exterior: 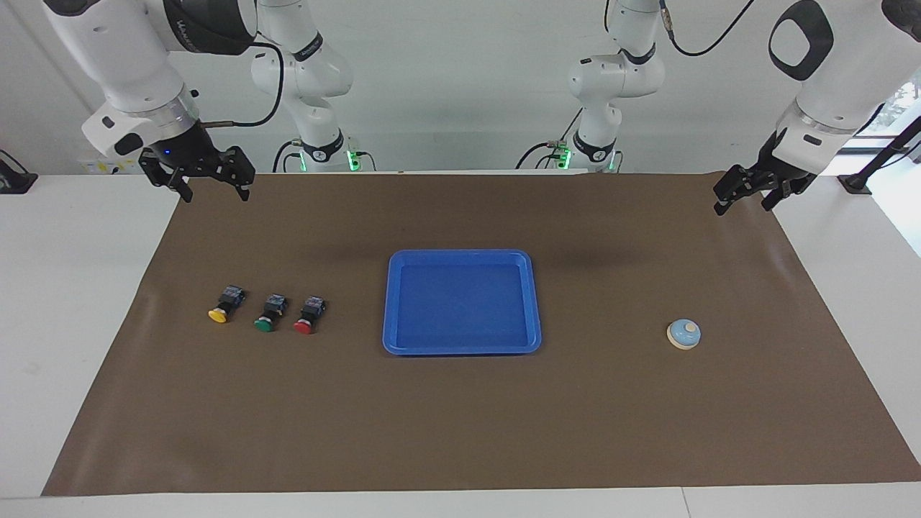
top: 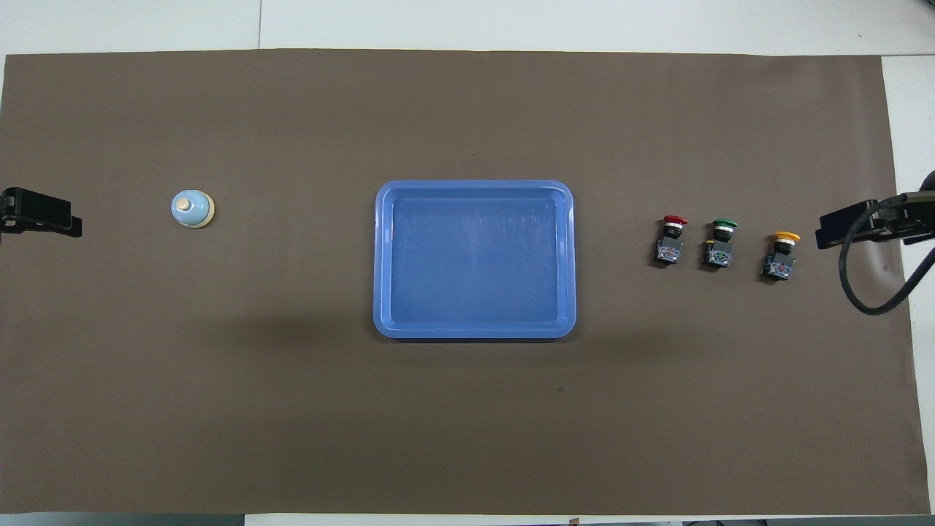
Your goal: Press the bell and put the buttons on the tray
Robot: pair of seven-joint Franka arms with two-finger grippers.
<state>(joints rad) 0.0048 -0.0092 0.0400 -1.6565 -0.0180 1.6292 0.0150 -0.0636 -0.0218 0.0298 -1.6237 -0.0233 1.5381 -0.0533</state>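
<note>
Both arms are waiting: left gripper (exterior: 745,196) and right gripper (exterior: 214,185) hanging released, holding nothing. Bell (exterior: 683,334) is sitting at the tray's (exterior: 461,257) three o'clock, buttons (exterior: 265,314) at nine, facing view.

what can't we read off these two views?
- Overhead view: left gripper and right gripper are cut off by the frame edges; only the tips show.
- Buttons: body markings too small in both views.
- Bell: whether it has been pressed leaves no trace.

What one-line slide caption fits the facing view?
Both open tools wait raised; empty tray sits between bell and three buttons.
</note>
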